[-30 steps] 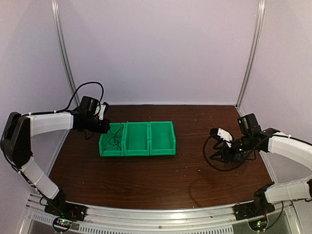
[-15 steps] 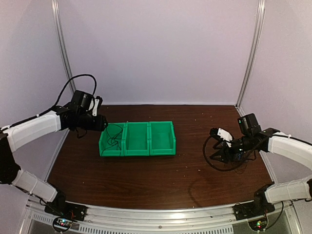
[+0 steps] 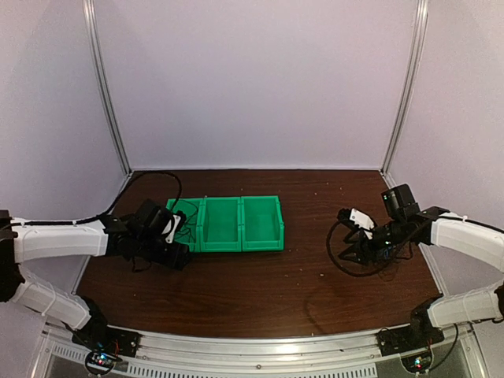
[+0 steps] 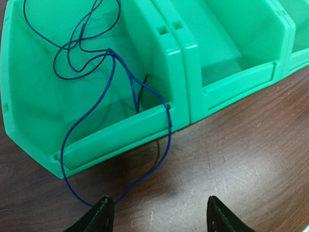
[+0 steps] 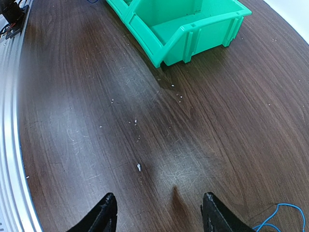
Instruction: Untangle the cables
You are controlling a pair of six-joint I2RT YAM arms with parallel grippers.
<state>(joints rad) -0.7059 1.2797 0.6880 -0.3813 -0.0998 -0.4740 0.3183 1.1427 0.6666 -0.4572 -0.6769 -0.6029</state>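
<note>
The blue cable [image 4: 109, 51] lies coiled in the left bin [image 4: 29, 96], with one loop draped over the front wall onto the counter [image 4: 241, 164]. The loop is stretched lengthwise from the bin toward the left gripper [image 4: 159, 217] and ends just at its left finger. That gripper is spread wide, with nothing held. The right gripper [image 5: 159, 212], likewise parted and empty, is positioned well apart, so the left arm is nearer.

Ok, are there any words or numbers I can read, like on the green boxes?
None can be read.
The green bins are plain, with no label or number.
The table shows only scratches and specks.
The circuit boards by the arm bases are too small and blurred to show any print.
</note>
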